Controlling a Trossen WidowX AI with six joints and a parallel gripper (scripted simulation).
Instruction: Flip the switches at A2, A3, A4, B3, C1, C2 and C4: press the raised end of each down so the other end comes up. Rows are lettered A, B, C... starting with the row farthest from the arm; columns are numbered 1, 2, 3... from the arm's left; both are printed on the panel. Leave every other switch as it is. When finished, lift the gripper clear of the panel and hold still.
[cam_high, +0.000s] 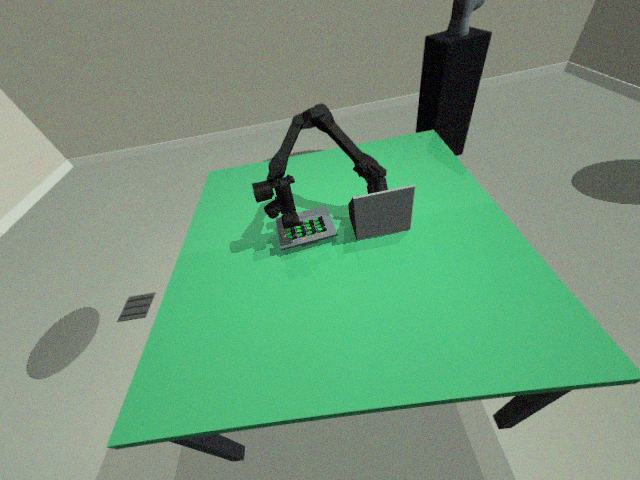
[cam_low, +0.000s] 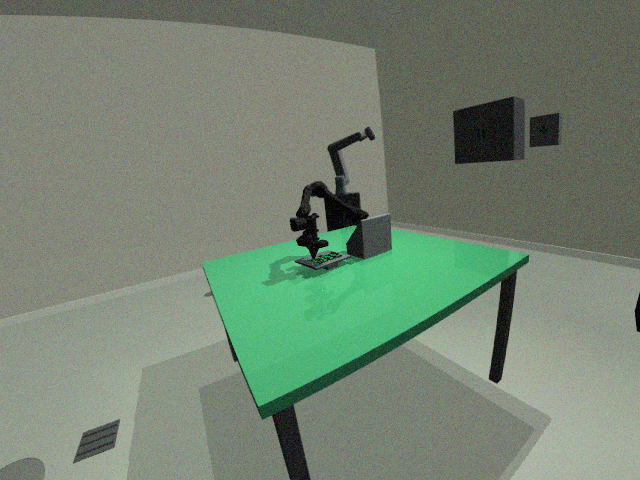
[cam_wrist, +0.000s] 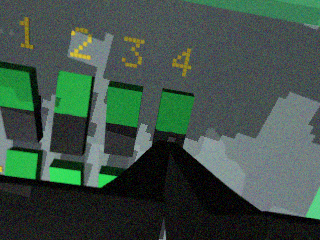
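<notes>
The grey switch panel (cam_high: 316, 212) (cam_wrist: 225, 75) lies on the table under my arm. My gripper (cam_low: 313, 257) (cam_wrist: 164, 150) is shut and empty, pointing down. In the wrist view its tips are at the near, dark end of switch A4 (cam_wrist: 174, 112); whether they touch it I cannot tell. Switch A1 (cam_wrist: 16, 90), switch A2 (cam_wrist: 74, 95) and switch A3 (cam_wrist: 124, 105) show to its left, each with a green far half and a dark near half. Only the far green parts of B1 (cam_wrist: 21, 164), B2 (cam_wrist: 66, 175) and B3 (cam_wrist: 107, 180) show. The gripper hides B4 and row C there.
An upright grey box (cam_high: 383, 214) (cam_low: 377, 237) stands on the green table (cam_high: 336, 320) (cam_low: 320, 320), beside the panel and close to the arm's base. A black pedestal (cam_high: 454, 82) with another arm stands behind the table. Jagged shadows fall across the panel.
</notes>
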